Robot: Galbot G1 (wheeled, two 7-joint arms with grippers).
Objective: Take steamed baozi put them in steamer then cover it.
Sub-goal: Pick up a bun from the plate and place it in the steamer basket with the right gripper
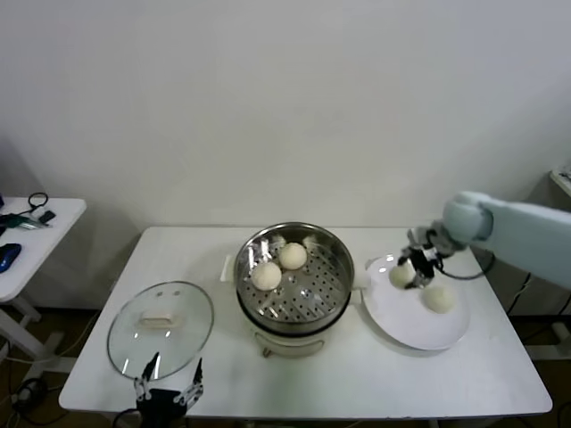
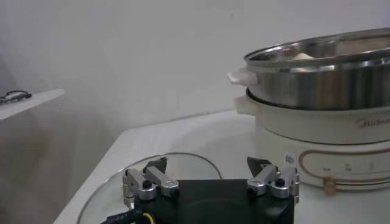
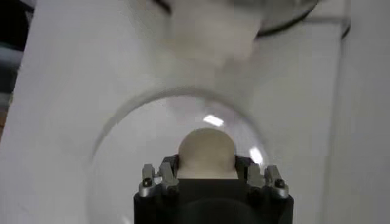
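Note:
Two steamed baozi (image 1: 266,275) (image 1: 293,256) lie on the perforated tray of the shiny steamer (image 1: 348,267) at the table's middle. My right gripper (image 1: 404,270) is over the left part of the white plate, shut on a third baozi (image 1: 399,277). In the right wrist view that baozi (image 3: 206,149) fills the gap between the fingers of the gripper (image 3: 206,167). Another baozi (image 1: 438,298) rests on the plate. The glass cover (image 1: 161,325) lies flat at the front left. My left gripper (image 1: 169,383) hangs open just in front of it, with nothing held (image 2: 210,167).
The white plate (image 1: 406,330) sits right of the steamer, close to its cream base (image 2: 329,140). A side table (image 1: 27,241) with small items stands at the far left. A white wall runs behind the table.

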